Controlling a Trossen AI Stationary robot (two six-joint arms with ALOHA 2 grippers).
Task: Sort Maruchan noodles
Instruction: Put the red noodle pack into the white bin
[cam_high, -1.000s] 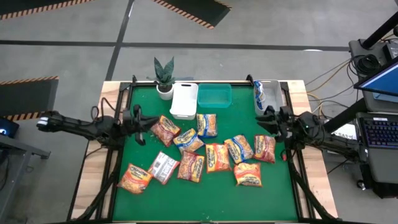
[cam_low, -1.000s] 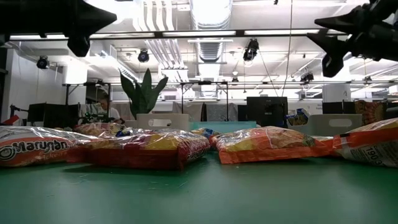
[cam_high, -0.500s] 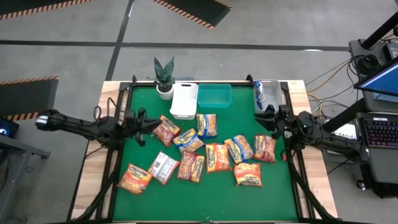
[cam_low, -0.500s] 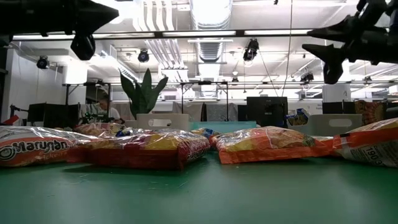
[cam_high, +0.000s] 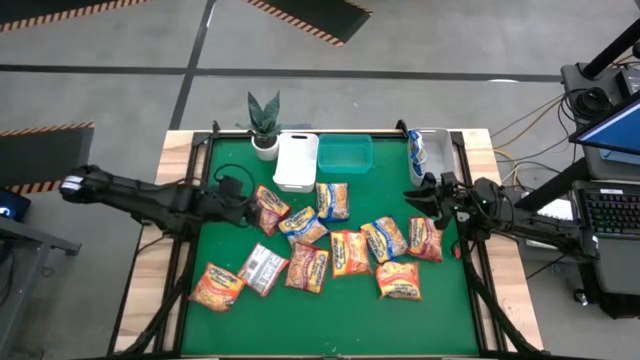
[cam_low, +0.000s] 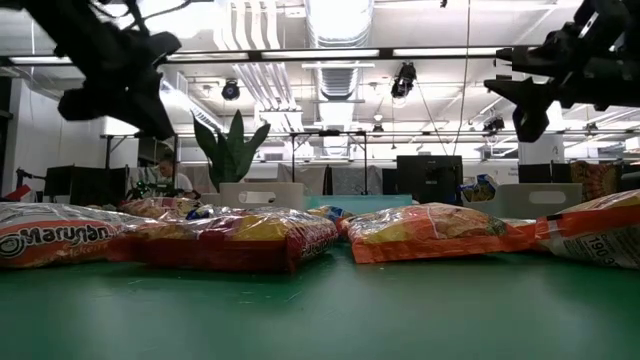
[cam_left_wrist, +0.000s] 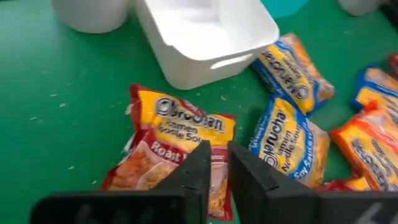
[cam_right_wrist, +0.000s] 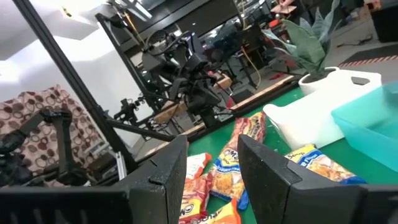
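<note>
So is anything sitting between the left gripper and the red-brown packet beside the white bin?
Nothing visible. The left gripper hangs just over the red-brown packet, fingers nearly closed, with no packet or bin between them. The white bin lies beyond it.

**Both arms reach in over the tabletop, both raised**

Your left arm stretches in from the left edge, long and nearly level, with its elbow outside the frame rail. Its left gripper (cam_high: 248, 209) sits over the left-middle of the tabletop, tipped downward, and its jaws stand almost together, only a narrow slit between the two dark fingers (cam_left_wrist: 200, 167).

Your right arm comes in from the right edge, forearm angled toward the far side. Its right gripper (cam_high: 418, 196) hangs above the right-middle of the tabletop, pointing left and roughly level, jaws parted with a clear gap between them.
</note>
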